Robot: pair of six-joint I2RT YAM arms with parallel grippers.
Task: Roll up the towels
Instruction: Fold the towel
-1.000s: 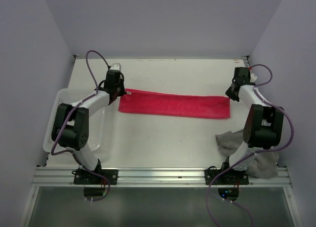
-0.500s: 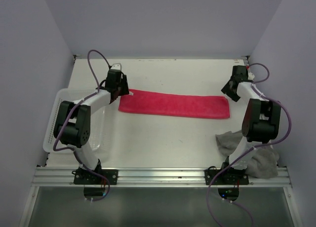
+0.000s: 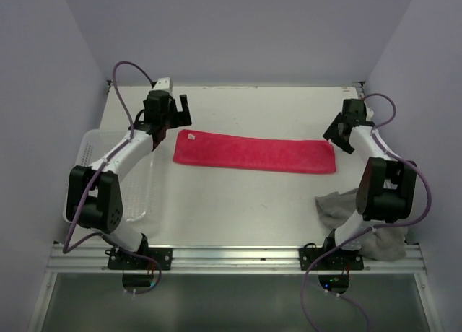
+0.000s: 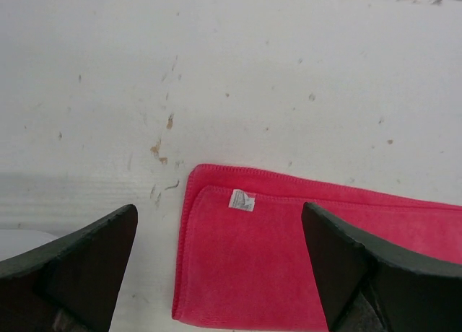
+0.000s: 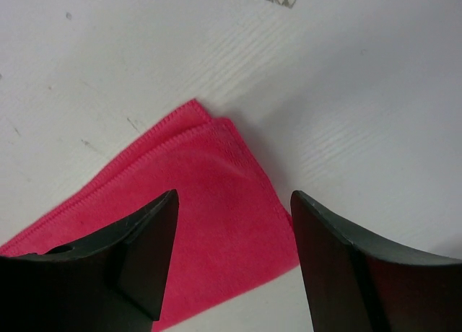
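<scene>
Left end effector (image 4: 218,209) and right end effector (image 5: 234,195) hang spread over the pink towel's (image 3: 254,152) ends; a shallow pinch could lift one layer.

Surface and finish notes, all views.
Pink towel (image 4: 289,260): soft matt cloth, fine nap, stitched hem, small white tag (image 4: 242,200). Grey towel (image 3: 333,204): matt cloth, crumpled. Table (image 3: 238,202): white, matt, scuffed and speckled. Basket (image 3: 86,148): white perforated plastic. Left gripper (image 4: 218,208) and right gripper (image 5: 234,195): dark matt fingers, plastic-looking. Front rail (image 3: 238,258): bare metal.
</scene>
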